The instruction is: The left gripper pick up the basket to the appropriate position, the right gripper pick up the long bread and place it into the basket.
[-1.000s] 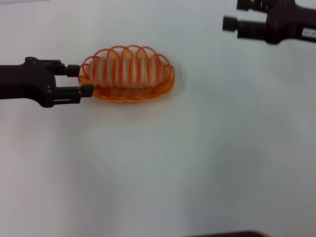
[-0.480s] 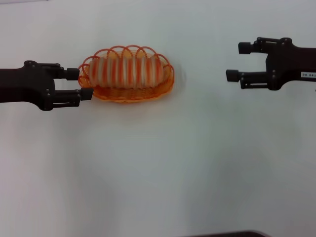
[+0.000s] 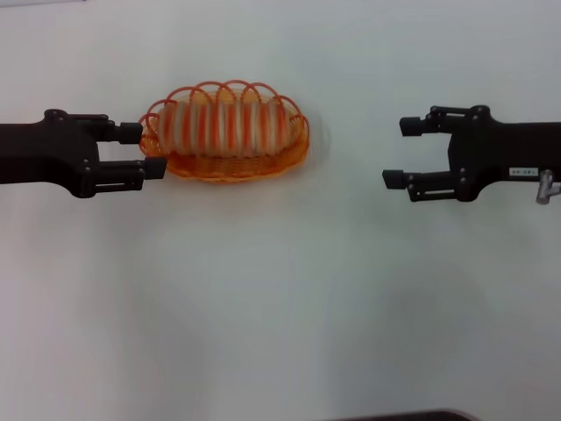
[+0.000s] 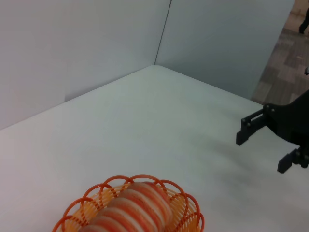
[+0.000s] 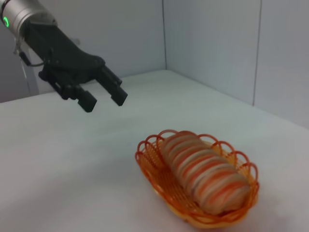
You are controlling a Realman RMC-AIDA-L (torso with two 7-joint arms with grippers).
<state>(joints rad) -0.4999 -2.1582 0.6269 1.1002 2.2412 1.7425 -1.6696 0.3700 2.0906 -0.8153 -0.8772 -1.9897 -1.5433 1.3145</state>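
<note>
Bench (image 3: 280, 307): white, carrying the basket.
Basket (image 3: 230, 165): orange wire oval, sitting on the bench toward the robot's left.
Long bread (image 3: 223, 127): lying lengthwise inside the basket.
Left claw (image 3: 149, 150): released, its 2 fingers spread right at the basket's end, raised above the bench.
Right claw (image 3: 400, 152): released, empty, well apart from the basket.

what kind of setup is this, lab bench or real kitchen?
Likely a lab test bench, not a kitchen: a bare white table boxed by plain grey partition panels, holding only an orange basket with long bread in it. Patterned office-type floor shows past the panels.
</note>
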